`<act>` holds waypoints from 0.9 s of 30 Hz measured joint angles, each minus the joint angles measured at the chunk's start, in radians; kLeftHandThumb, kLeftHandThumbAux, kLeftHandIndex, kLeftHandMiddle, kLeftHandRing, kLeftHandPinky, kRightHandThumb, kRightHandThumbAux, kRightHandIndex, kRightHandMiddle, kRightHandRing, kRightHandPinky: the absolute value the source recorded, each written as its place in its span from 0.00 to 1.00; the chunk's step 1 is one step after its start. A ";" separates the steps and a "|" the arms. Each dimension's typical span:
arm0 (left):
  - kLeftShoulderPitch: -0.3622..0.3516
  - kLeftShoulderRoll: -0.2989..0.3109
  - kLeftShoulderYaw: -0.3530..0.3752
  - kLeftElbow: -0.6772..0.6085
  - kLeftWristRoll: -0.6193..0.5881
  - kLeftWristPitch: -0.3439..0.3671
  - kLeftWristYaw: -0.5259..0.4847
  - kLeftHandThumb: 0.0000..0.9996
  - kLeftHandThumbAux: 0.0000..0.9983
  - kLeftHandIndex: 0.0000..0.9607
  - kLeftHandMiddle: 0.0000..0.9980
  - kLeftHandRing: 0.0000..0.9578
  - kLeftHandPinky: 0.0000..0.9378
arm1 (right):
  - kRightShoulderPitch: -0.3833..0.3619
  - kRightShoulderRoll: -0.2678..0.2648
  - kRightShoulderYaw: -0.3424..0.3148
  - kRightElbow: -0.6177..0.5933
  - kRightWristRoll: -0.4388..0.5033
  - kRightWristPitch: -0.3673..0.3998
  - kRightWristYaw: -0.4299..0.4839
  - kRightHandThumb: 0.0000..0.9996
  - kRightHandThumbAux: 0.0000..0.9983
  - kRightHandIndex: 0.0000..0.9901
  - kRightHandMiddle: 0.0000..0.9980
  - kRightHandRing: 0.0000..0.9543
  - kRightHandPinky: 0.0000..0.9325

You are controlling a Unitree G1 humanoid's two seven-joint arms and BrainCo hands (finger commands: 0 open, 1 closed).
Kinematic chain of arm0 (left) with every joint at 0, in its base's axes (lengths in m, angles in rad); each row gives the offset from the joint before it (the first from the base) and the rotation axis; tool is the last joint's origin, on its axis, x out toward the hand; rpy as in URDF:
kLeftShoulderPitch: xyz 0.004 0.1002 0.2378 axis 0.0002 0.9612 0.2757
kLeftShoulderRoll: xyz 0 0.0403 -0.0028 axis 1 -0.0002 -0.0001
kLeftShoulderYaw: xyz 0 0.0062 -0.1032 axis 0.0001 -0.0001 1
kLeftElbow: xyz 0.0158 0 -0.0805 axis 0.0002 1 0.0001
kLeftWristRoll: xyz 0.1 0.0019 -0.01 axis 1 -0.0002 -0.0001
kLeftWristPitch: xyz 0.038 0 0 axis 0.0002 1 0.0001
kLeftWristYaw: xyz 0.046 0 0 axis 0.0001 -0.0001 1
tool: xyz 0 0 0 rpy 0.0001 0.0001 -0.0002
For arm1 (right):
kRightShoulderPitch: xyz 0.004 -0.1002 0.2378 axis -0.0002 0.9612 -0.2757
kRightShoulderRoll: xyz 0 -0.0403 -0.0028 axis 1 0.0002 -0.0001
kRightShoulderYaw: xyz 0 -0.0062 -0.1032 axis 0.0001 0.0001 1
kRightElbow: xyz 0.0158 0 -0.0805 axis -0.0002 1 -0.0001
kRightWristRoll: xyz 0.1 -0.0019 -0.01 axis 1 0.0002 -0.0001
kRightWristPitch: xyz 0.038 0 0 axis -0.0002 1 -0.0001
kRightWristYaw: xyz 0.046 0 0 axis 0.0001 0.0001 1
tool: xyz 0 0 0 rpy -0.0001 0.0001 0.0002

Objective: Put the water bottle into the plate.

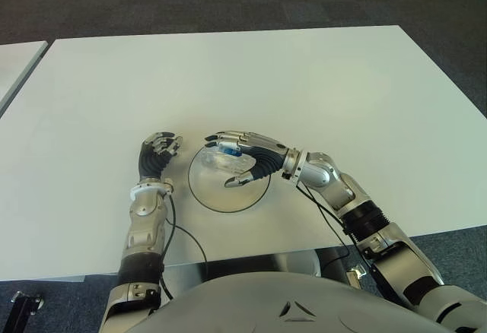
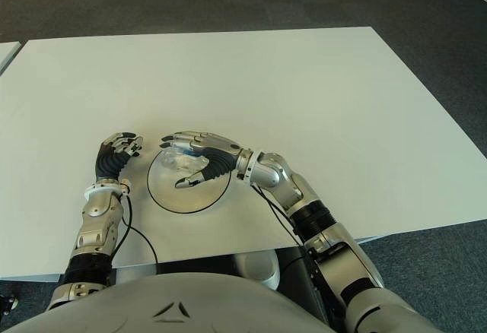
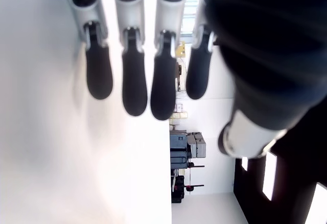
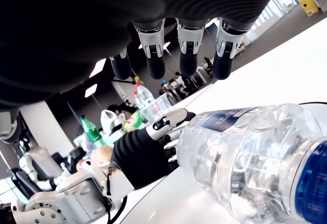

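Right wrist view: water bottle (image 4: 255, 152) beneath open robot hand (image 4: 173, 50)

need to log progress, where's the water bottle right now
The water bottle lies on its side in the plate, under the right hand, just right of the left hand.

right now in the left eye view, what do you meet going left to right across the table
left hand → plate with the water bottle lying in it → right hand, open over the bottle → bare table
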 measured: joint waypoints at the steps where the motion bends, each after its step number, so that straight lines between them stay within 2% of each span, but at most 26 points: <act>1: 0.000 0.000 0.000 0.001 0.000 -0.002 0.000 0.71 0.72 0.45 0.55 0.55 0.56 | 0.000 0.000 -0.001 -0.001 0.003 0.000 0.000 0.43 0.31 0.00 0.00 0.00 0.00; 13: 0.002 0.003 -0.001 0.026 -0.007 -0.050 -0.026 0.71 0.72 0.45 0.57 0.58 0.58 | 0.001 0.008 -0.062 -0.009 0.085 0.000 -0.012 0.31 0.38 0.00 0.00 0.00 0.00; 27: 0.001 0.007 0.000 0.054 -0.008 -0.092 -0.043 0.71 0.72 0.45 0.55 0.56 0.55 | 0.050 0.054 -0.155 -0.036 0.255 0.000 -0.025 0.19 0.43 0.00 0.00 0.00 0.00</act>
